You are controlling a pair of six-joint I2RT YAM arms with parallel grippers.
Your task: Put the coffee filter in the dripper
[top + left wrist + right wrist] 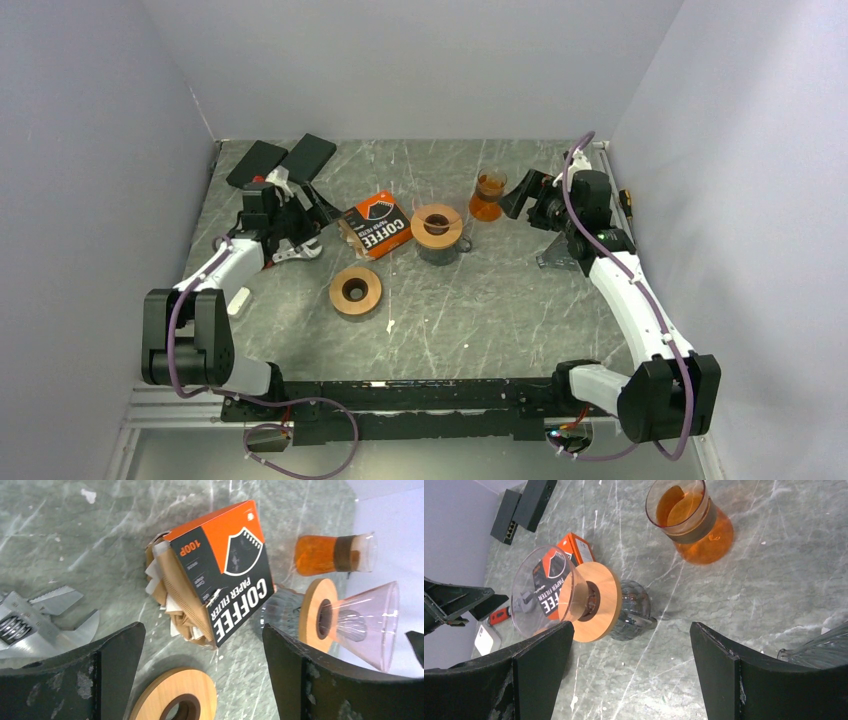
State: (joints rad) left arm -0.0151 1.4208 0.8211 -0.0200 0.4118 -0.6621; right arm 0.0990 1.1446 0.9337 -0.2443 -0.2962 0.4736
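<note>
An orange and black coffee filter box (377, 224) lies on its side left of the dripper, and it also shows in the left wrist view (225, 580). Brown paper filters (172, 605) stick out of its open end. The dripper (437, 228), a clear glass cone with a wooden collar, sits on a dark glass carafe; it shows empty in the right wrist view (549, 595). My left gripper (308, 214) is open and empty, left of the box (202, 635). My right gripper (522, 196) is open and empty, right of the dripper (631, 630).
A loose wooden ring (355, 290) lies in front of the box. An orange glass carafe (488, 195) stands behind the dripper on the right. Two black boxes (280, 160) lie at the back left. A metal tool (40, 615) lies under the left wrist. A clear glass piece (819, 650) sits by the right arm.
</note>
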